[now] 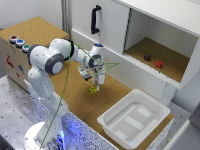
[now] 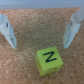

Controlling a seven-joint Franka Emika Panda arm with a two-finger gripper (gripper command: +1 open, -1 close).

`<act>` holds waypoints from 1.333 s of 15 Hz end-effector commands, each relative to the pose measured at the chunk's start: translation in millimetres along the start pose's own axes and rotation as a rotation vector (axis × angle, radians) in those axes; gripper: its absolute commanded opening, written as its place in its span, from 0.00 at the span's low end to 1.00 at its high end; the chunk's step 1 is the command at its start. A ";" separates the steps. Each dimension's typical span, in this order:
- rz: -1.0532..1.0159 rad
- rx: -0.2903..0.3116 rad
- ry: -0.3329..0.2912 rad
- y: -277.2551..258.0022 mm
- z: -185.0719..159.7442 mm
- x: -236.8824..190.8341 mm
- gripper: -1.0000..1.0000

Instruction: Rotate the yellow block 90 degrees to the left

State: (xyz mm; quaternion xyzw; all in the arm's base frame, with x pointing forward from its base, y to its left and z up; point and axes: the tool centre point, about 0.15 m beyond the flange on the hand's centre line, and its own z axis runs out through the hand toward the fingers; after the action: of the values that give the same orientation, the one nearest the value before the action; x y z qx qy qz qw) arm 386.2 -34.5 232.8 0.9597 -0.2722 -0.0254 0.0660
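Note:
The yellow block is a tiny yellow cube lying on the cork worktop, in front of the cabinet. In the wrist view the yellow block shows a dark "N"-like mark on its upper face. My gripper hangs just above and slightly behind the block, apart from it. In the wrist view my gripper is open, its two fingers spread wide with bare cork between them, and the block lies just outside the fingertips.
A white plastic bin stands on the worktop toward the exterior view's right. A small red block and a small dark purple block lie in the open cabinet compartment. A closed cabinet door with a black handle rises behind my arm.

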 end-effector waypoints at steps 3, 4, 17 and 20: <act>-0.217 0.194 0.090 40.2 3.4 -50.7 1.00; -0.267 0.187 0.108 36.3 7.0 -51.3 1.00; -0.334 0.091 0.162 -8.0 27.7 -7.5 0.00; -0.295 0.101 0.141 -2.6 35.4 -5.0 0.00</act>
State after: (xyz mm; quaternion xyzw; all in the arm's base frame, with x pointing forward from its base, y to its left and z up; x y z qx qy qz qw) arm 359.8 -27.4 220.3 0.9931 -0.0964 0.0648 0.0154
